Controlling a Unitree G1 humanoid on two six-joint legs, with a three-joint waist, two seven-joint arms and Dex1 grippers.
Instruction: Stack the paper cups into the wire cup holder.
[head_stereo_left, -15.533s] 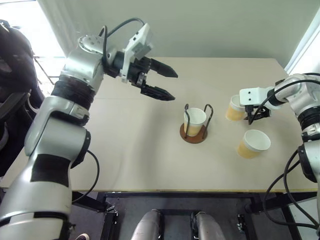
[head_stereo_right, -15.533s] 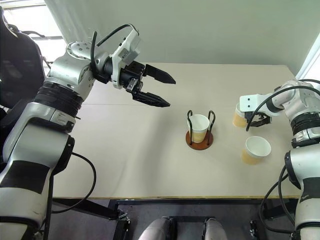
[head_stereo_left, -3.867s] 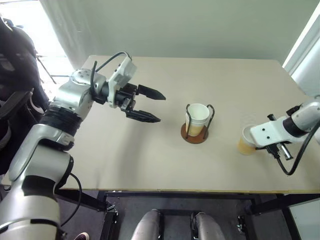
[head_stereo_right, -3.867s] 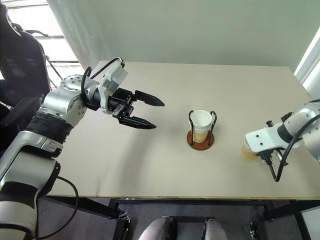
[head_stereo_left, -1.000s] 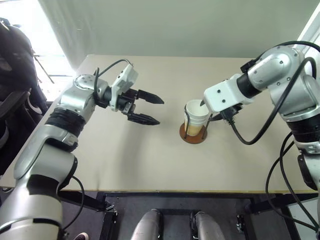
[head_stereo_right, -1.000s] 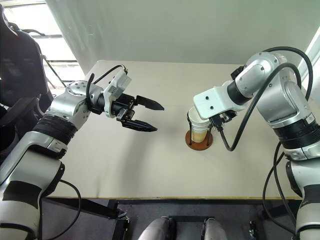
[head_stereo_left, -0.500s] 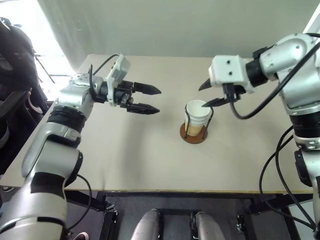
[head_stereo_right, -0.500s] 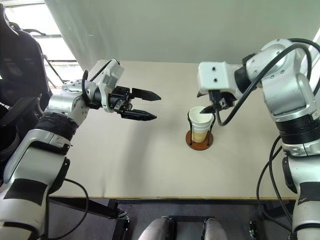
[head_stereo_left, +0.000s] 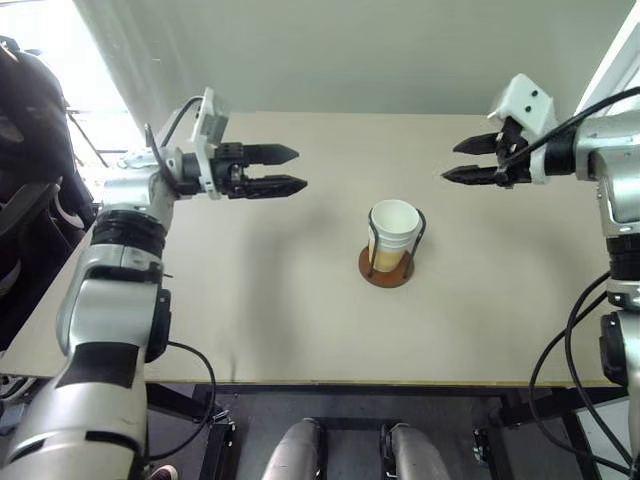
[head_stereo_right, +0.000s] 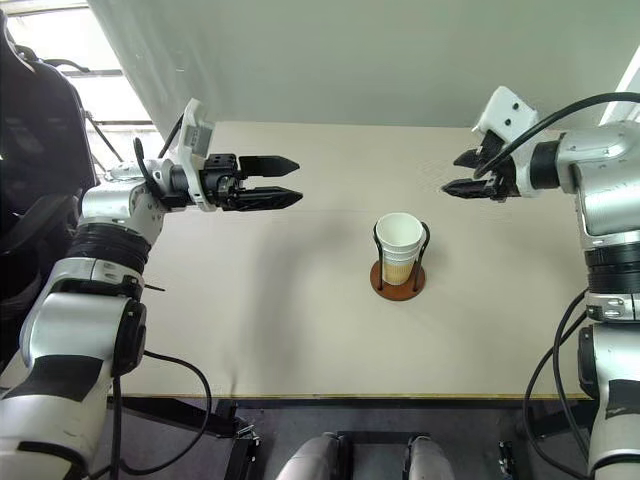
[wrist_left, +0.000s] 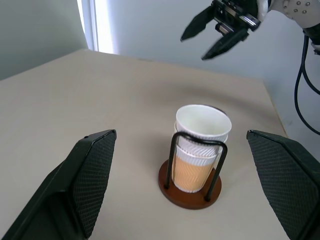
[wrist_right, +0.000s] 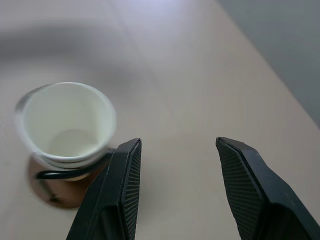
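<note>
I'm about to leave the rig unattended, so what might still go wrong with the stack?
The paper cups sit nested in the wire cup holder, rising above its loops, so a knock might tip them. Both open pincers, left and right, hover on either side; a careless arm sweep might clip the stack.

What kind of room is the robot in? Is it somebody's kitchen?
Probably not a kitchen; it looks more like a lab or test room. There is a plain beige table against a bare wall, holding a stack of paper cups in a wire cup holder, and a window beside it.
</note>
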